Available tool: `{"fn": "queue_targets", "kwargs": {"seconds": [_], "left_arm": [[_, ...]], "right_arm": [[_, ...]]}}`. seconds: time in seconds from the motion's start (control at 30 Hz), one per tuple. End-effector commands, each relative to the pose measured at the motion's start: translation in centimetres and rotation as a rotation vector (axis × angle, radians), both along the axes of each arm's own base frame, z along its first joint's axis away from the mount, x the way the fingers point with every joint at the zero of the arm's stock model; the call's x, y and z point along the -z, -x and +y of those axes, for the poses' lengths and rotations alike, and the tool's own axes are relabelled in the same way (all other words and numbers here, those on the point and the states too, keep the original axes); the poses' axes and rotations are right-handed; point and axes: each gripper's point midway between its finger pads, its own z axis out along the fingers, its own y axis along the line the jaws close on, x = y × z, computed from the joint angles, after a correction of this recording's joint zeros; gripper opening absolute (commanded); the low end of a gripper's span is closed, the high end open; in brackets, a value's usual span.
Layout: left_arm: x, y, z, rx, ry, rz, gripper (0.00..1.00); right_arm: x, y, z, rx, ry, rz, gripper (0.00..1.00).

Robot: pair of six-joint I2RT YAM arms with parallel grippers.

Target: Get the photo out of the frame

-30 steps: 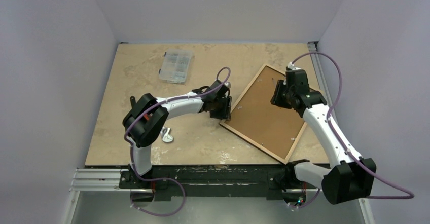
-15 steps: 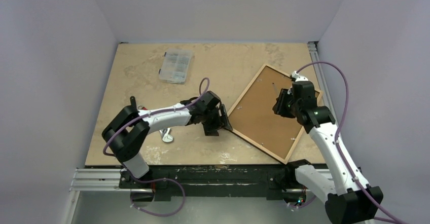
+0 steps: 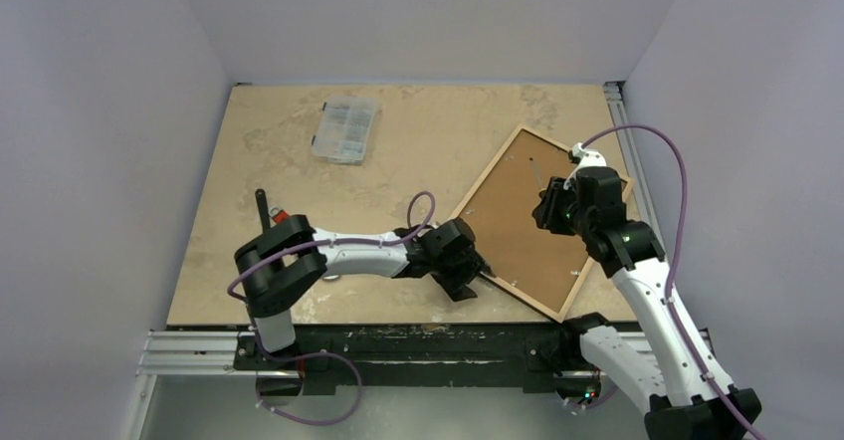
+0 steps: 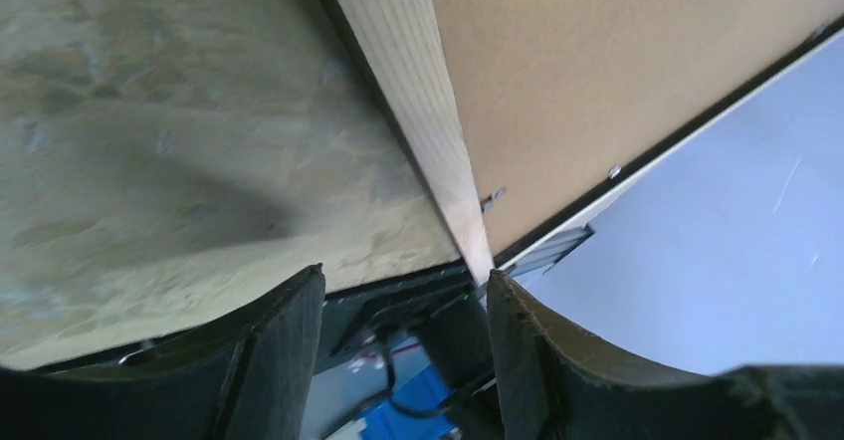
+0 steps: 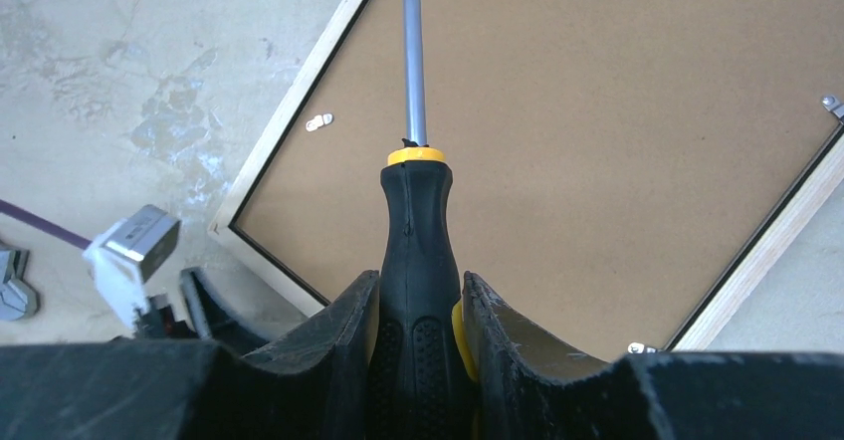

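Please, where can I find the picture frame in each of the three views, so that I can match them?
Top external: the frame lies back-up, right of centre, turned like a diamond.
Left wrist: the frame fills the upper right.
Right wrist: the frame fills most of the picture, behind the screwdriver.
Shared landmark: its pale wooden rim around the brown backing.

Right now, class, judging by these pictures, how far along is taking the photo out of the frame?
Done: the thin black, wooden-edged frame lies face down, brown fibreboard backing up. In hand: the right gripper clamps a black-and-yellow screwdriver, its shaft over the backing; the open left gripper sits at the frame's near-left edge. Left: backing still seated, photo unseen.
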Motion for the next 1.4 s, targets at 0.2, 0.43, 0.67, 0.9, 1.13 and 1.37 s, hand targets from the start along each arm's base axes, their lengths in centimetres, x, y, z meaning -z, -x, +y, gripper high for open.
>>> {"fn": "queue_targets", "kwargs": {"seconds": [0.2,0.43,0.67,0.9,1.13,1.37], "left_arm": [[1.5,-4.7,-4.2,-0.266,0.029,-0.011,0.6],[3.0,-3.6,-2.9,-0.24,-0.041,-0.014,0.33],[4.6,-4.7,0.9,-0.071,-0.199,-0.107,0.0],[3.4,-12.5,7.6,0.22,-0.317,-0.298,0.0],[0.8,-18.2,9.9,0.51,-0.231,-0.414,0.0],[0.5,-19.5,9.2,0.553,-0.115,-0.391,0.0]], "right_arm": [[-1.6,-0.5,0.9,-0.042,-0.003,-0.079,0.0],[-1.6,-0.6,0.7,-0.025,0.001,-0.078,0.0],[-1.5,-0.5,1.1,-0.044,-0.01,-0.073,0.0],[-0.2,-0.4,2.6,-0.138,-0.023,-0.015,0.0],[2.3,0.1,7.2,-0.304,-0.122,0.114,0.0],[4.9,2.0,12.8,-0.422,-0.187,0.185,0.0]]}}
